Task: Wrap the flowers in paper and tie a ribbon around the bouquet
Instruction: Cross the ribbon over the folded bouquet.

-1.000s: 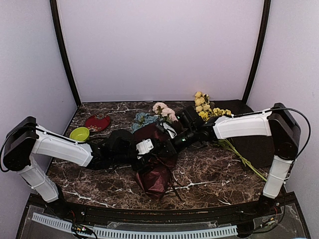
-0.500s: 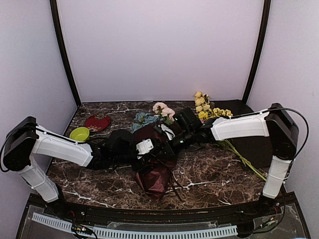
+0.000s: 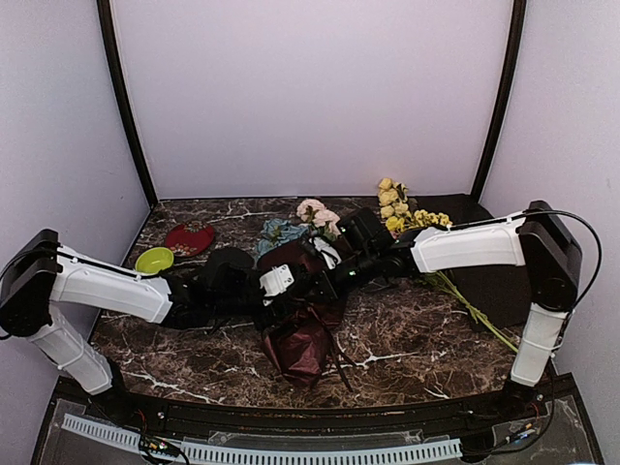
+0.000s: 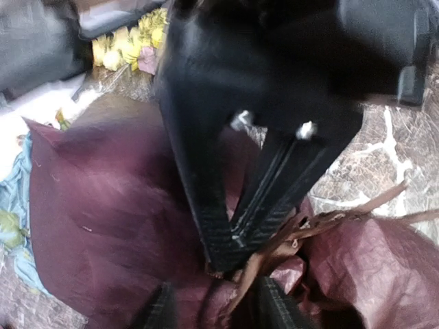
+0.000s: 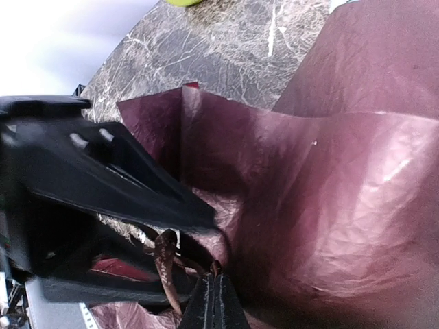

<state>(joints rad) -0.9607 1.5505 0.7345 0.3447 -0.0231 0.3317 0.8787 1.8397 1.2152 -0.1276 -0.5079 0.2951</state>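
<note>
The step in hand looks like the tying. The bouquet lies on the marble tabletop in the middle of the scene, its flowers toward the far side. Its crinkled burgundy paper is pinched narrow where the two arms meet over it. To do this well, the ribbon, a thin twisted strand, wants to sit taut and low on that narrow waist so the wrap cannot spring open. One arm should hold the strand firm while the other takes its hold close to the crossing rather than far out on the loose end. Neither should drag the bundle sideways or crush the blooms. The right fingers are clenched tip to tip and point down into a fold of the paper. The strand runs just beside their tips, and I cannot tell whether it is nipped between them. The left fingers stand parted and grasp nothing, one on each side of the right fingers' point, and the strand passes into the gap between them and trails away over the paper. The ribbon is thus within reach of both, touching or nearly touching the right tips. The yellow stems lie apart at the far right.
</note>
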